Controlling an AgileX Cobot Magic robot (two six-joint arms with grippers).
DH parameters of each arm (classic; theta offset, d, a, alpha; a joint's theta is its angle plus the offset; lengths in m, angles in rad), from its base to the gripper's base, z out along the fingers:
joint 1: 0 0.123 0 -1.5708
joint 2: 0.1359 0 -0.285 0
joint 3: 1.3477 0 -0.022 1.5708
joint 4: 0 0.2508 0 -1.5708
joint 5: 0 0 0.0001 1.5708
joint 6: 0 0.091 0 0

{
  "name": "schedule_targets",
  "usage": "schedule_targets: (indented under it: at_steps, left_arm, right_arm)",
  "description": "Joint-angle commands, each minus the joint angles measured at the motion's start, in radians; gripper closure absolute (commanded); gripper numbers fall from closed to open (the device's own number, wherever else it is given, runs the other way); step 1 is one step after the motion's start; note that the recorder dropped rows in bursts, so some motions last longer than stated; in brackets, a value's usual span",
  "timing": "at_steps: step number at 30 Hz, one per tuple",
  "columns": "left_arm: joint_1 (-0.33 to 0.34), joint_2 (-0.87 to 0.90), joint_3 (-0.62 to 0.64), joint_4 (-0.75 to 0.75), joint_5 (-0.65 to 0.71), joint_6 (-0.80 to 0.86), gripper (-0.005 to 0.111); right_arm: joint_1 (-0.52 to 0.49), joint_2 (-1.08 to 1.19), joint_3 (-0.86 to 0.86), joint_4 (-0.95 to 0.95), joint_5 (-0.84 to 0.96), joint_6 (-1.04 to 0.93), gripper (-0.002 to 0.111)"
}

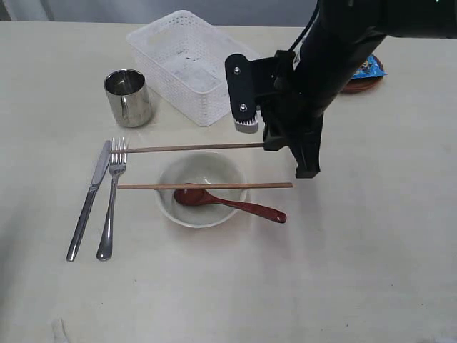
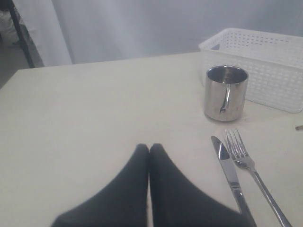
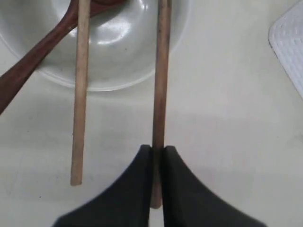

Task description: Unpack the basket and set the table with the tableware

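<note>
The right jaws pinch the near end of one chopstick between them. From the grip it runs out past the far rim of the bowl to the tines of the fork; whether it touches the fork or the tabletop cannot be told.

Beside it and roughly parallel, a second chopstick lies across the bowl, resting on both rims, free of the jaws. Under it the spoon sits with its head in the bowl and its handle over the rim towards the right arm's side.

To the left of the bowl the fork and the knife lie side by side, just apart, on the tabletop. Beyond them the cup stands upright, and near it, further back, the basket. Behind the right arm a brown plate shows in part, with a blue packet on it.

The left jaws are pressed together with nothing between them, above bare tabletop, with the knife, fork and cup near them.
</note>
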Motion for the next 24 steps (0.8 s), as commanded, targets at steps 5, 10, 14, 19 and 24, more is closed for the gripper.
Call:
schedule_targets:
  at_steps: [5,10,14,19,24]
  left_arm:
    - [-0.005,-0.002,0.002,0.002,-0.001,-0.002,0.107]
    - [-0.005,-0.002,0.002,0.002,-0.001,-0.002,0.107]
    - [-0.005,-0.002,0.002,0.002,-0.001,-0.002,0.107]
    - [-0.005,-0.002,0.002,0.002,-0.001,-0.002,0.107]
    - [-0.005,-0.002,0.002,0.002,-0.001,-0.002,0.107]
  right_arm:
    - [0.002,-0.007,0.088,-0.066,-0.087,0.081,0.109]
    - [0.002,-0.008,0.088,-0.066,-0.104,0.113,0.109]
    - [0.002,-0.008,0.088,-0.064,-0.099,0.113,0.109]
    - [0.002,-0.008,0.088,-0.054,-0.075,0.11,0.109]
    - [0.002,-0.008,0.088,-0.012,-0.051,0.053,0.109]
